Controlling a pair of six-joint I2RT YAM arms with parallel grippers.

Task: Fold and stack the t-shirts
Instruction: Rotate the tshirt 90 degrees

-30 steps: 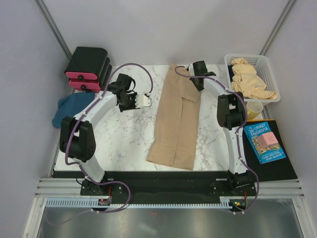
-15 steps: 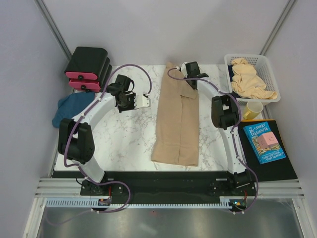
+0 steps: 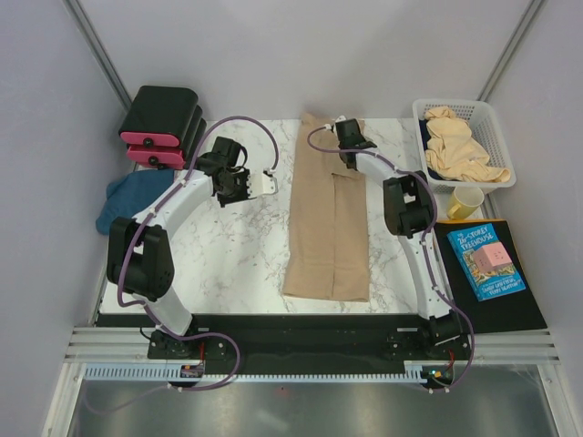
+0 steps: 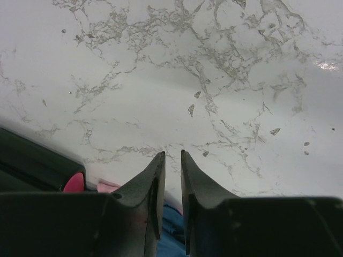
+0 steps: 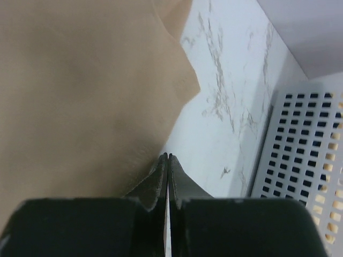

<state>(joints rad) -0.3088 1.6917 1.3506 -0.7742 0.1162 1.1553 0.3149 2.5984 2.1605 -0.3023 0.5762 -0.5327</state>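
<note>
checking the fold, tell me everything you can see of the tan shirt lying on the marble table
The tan cloth t-shirt is soft, plain beige, folded lengthwise into a long narrow strip. It lies flat on the white marble table, running near to far. The right gripper touches it near its far right edge, jaws shut.

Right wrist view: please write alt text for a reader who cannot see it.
The black two-finger hand, shut, touches the edge of a tan cloth t-shirt filling the left. White marble-patterned table shows on the right, then a white plastic mesh basket.
</note>
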